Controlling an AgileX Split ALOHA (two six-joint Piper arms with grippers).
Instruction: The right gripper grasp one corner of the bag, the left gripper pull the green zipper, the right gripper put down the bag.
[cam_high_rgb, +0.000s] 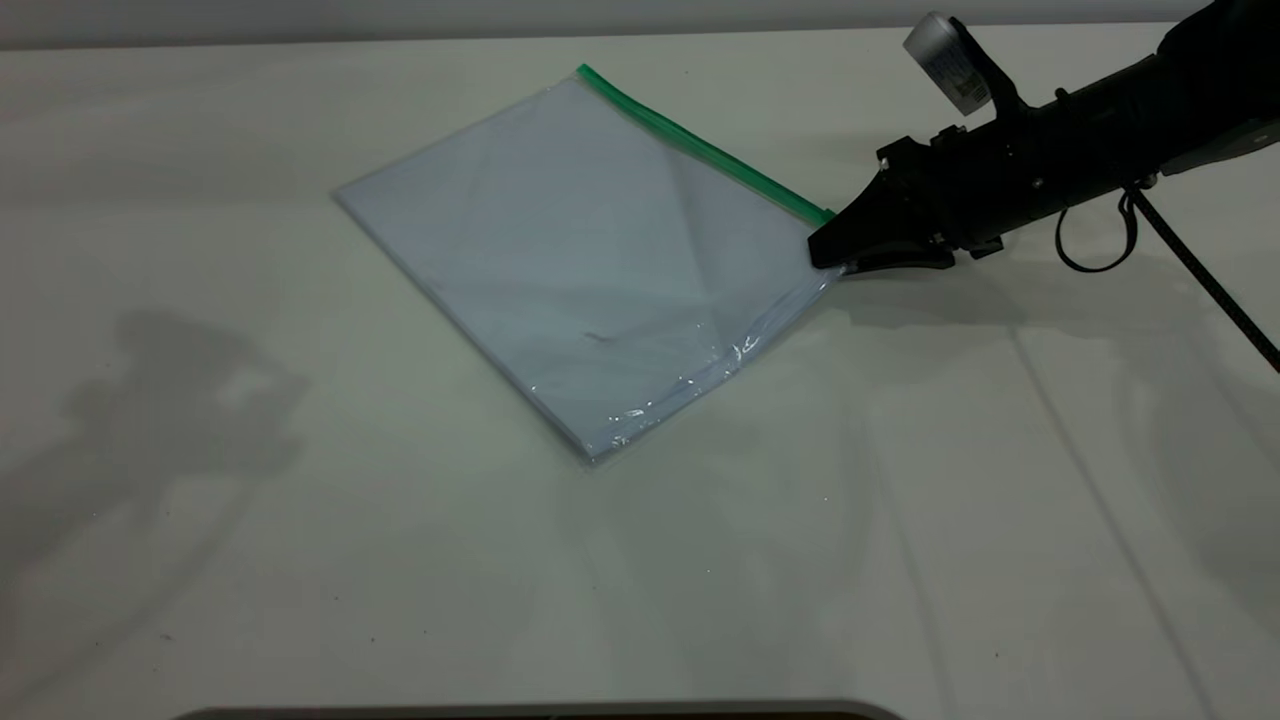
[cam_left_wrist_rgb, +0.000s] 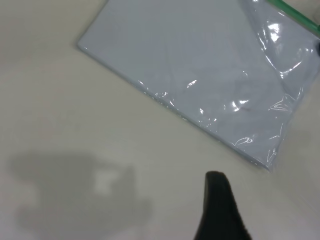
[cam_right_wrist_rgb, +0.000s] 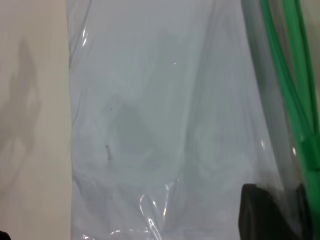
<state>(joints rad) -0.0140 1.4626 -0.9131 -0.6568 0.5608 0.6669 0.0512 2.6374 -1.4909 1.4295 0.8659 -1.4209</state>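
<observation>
One bag (cam_high_rgb: 590, 250) flat on the tabletop (cam_high_rgb: 900, 520), long axis diagonal, green zipper (cam_high_rgb: 705, 148) along its far edge, right tool (cam_high_rgb: 835, 255) closing on the zipper-end corner, left tool (cam_left_wrist_rgb: 220, 210) jaw state unclear

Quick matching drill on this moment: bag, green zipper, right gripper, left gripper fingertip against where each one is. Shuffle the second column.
1. bag
2. green zipper
3. right gripper
4. left gripper fingertip

a. runs along the bag's far long edge
b. at the bag's corner by the zipper's end
c. over bare table, clear of the bag
d. flat on the table, white paper showing through

Pairs: 1-d, 2-a, 3-b, 4-c
</observation>
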